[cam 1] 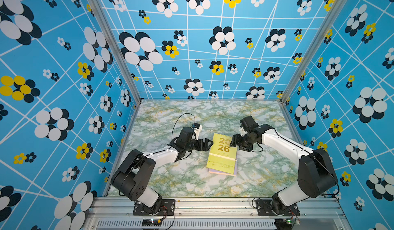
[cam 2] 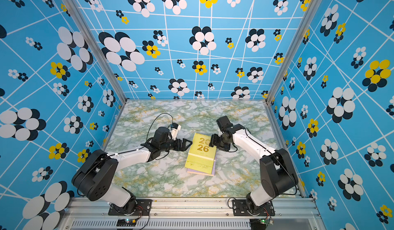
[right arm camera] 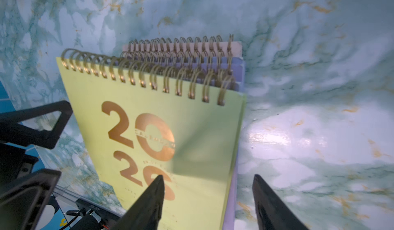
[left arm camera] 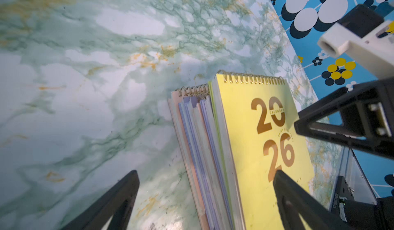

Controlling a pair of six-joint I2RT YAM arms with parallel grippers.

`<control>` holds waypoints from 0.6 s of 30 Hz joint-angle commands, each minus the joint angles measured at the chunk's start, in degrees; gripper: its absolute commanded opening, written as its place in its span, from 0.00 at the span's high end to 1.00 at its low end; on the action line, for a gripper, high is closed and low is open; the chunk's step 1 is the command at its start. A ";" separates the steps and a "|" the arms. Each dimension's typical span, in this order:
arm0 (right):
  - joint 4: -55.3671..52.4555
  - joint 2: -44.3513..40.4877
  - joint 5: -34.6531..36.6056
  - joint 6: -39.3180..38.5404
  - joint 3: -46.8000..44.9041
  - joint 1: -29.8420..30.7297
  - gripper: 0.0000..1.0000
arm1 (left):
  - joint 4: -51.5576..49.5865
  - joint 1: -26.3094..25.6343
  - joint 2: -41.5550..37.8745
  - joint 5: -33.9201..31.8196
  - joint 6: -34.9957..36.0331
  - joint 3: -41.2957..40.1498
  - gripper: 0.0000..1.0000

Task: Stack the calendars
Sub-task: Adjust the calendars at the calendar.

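The calendars lie in one stack on the marbled table (cam 1: 170, 175), low and centre in both top views, the yellow-green calendar (cam 1: 222, 154) on top and lilac and peach edges (cam 1: 234, 172) showing beneath it. The left gripper (cam 1: 207, 143) stands wide apart at the stack's left edge, holding nothing. The right gripper (cam 1: 233, 141) is partway apart across the right edge, with no grip visible.

Both top views look steeply down on the whole table (cam 1: 162, 111) (cam 2: 136, 114); both wrist cameras face the calendars (left arm camera: 245, 133) (right arm camera: 191, 122) closely from opposite sides.
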 commanded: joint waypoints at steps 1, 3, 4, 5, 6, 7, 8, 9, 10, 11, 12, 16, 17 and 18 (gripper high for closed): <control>-0.72 -0.76 0.67 -1.46 0.89 -1.42 0.33 | -0.68 -0.52 -3.08 2.20 -0.55 -1.88 0.01; -0.70 -0.28 0.48 -1.99 1.50 -1.55 0.33 | -3.52 -1.62 -4.36 0.91 0.22 -1.93 0.00; -0.65 -0.06 0.32 -2.21 1.87 -1.55 0.33 | -5.28 -2.21 -5.03 -0.29 0.59 -1.78 0.00; -0.55 0.31 0.18 -2.30 2.09 -1.53 0.33 | -6.68 -2.65 -5.63 -1.16 0.92 -1.61 0.00; -0.43 0.67 0.12 -2.44 2.29 -1.53 0.33 | -7.94 -3.16 -6.21 -1.72 1.16 -1.49 0.01; -0.09 0.98 -0.26 -2.43 2.48 -1.54 0.33 | -9.18 -3.57 -6.77 -2.21 1.32 -1.36 0.01; 0.21 1.25 -0.44 -2.44 2.56 -1.52 0.33 | -10.14 -4.04 -7.22 -2.69 1.49 -1.14 0.01; 0.50 1.50 -0.69 -2.44 2.58 -1.59 0.33 | -11.38 -4.67 -7.65 -3.42 1.85 -0.77 0.01; 0.67 1.79 -0.76 -2.42 2.75 -1.51 0.33 | -12.55 -5.24 -8.06 -4.03 2.07 -0.46 0.00; 0.76 2.04 -0.83 -2.46 2.96 -1.51 0.33 | -13.40 -5.86 -8.33 -4.51 2.24 -0.22 0.00; 0.93 2.25 -0.81 -2.49 3.02 -1.55 0.33 | -14.21 -6.38 -8.50 -4.95 2.41 0.14 0.00; 1.30 3.04 -1.28 -2.80 3.37 -1.51 0.33 | -15.73 -8.28 -8.40 -5.37 2.08 0.64 0.00; 1.36 3.20 -1.36 -2.91 3.42 -1.55 0.33 | -15.98 -8.85 -8.43 -5.36 1.89 0.74 0.00; 1.43 3.32 -1.44 -2.97 3.49 -1.42 0.33 | -16.48 -9.41 -8.40 -5.43 1.86 0.99 0.00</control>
